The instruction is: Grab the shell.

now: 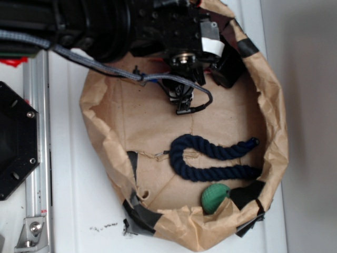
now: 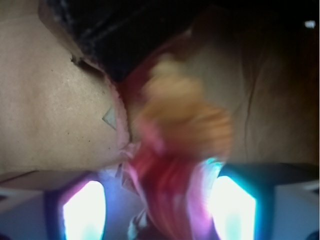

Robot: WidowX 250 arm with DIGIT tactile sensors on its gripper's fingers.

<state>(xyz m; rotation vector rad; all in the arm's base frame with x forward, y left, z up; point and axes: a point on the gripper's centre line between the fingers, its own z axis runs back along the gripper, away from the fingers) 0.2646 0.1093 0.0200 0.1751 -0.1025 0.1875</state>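
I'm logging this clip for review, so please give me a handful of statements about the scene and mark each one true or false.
1. A dark blue rope lies inside the brown paper basin. True.
2. The green ball sits in the middle of the basin. False: it rests at the basin's edge, next to one end of the rope.
3. In the wrist view, a blurred orange-tan shell sits between the two glowing fingers. True.
4. The arm hangs over the far part of the basin, away from the ball. True.
5. The shell is plainly visible in the exterior view. False: the arm covers that spot there.
6. The rope is stretched out straight. False: it bends back in a loop.
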